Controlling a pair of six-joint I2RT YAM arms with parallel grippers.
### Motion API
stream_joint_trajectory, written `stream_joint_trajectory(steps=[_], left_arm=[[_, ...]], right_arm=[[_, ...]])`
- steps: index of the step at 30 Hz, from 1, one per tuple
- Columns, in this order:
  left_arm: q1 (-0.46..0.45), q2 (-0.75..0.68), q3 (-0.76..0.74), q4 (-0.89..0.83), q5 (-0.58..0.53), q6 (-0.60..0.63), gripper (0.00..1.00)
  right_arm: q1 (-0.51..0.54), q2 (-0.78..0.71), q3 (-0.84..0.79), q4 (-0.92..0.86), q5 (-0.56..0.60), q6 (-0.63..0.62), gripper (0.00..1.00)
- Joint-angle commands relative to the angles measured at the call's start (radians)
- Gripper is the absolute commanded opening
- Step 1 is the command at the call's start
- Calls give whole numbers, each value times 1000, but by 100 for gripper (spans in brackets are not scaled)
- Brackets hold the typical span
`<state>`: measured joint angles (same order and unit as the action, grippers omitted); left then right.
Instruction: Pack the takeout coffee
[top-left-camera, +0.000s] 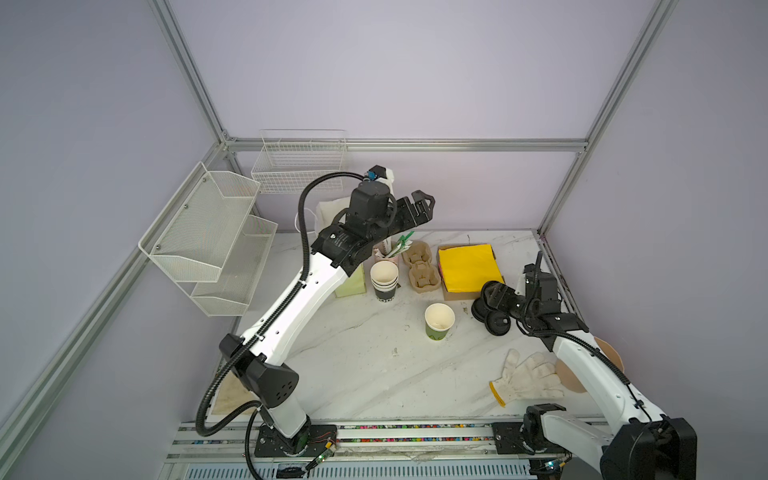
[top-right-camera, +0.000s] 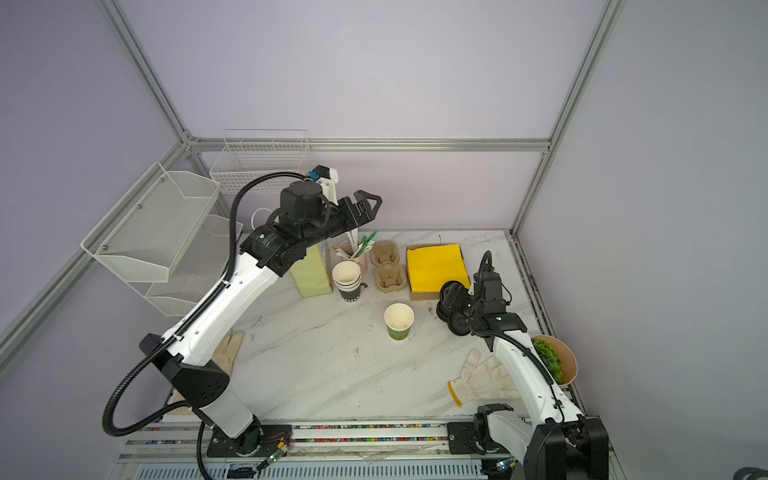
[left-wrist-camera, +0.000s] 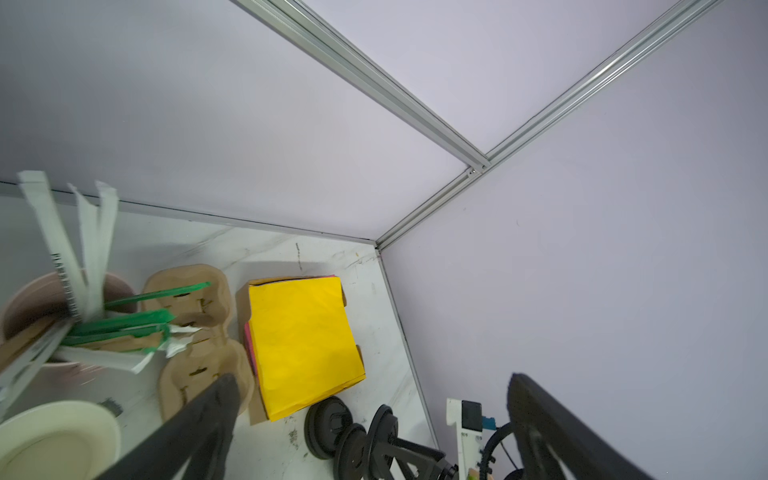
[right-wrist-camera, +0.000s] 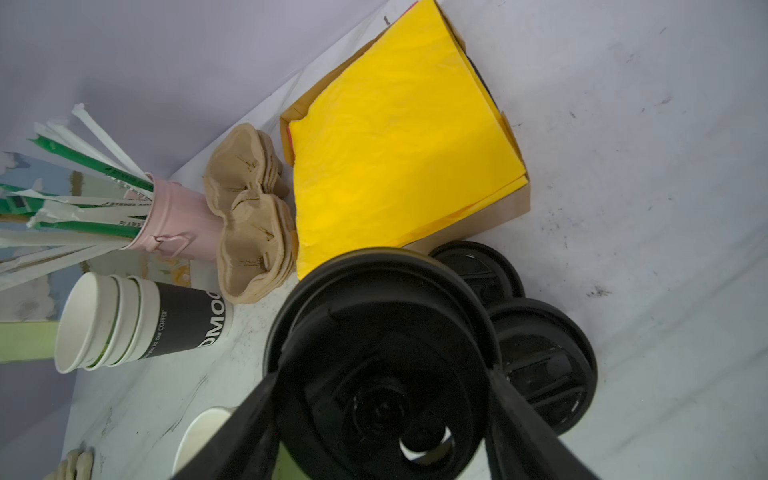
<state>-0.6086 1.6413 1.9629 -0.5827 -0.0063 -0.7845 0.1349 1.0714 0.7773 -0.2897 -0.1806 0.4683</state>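
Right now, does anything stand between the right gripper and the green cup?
Nothing visible does. Only bare table lies between the right gripper, jaws on a black lid, and the cup; spare lids sit off that line.

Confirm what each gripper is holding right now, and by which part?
Right gripper holds a black lid, fingers pinching opposite sides of its rim. Left gripper is open, holding nothing.

Green takeout cup (top-left-camera: 438, 325) upright, lidless, mid table (top-left-camera: 365, 374).
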Motion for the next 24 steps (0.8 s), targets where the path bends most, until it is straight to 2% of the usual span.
stream_joint_trajectory(steps=[1,8,13,18,24], left_arm=[[21,-70,-120,-146,-113,82,100],[28,-321,-290,-278,-322,208,100],[31,-455,-442,-292,-432,250,100],[33,-522,-567,-290,-502,267,100],[31,-539,-638,-281,-550,291,100]], right_arm=[[40,-23,84,-56,1,14,63],[267,58,236,-239,121,25,63],[390,117,325,-349,157,22,63],[495,192,417,-477,205,2,63],[533,291,527,-636,258,-56,63]])
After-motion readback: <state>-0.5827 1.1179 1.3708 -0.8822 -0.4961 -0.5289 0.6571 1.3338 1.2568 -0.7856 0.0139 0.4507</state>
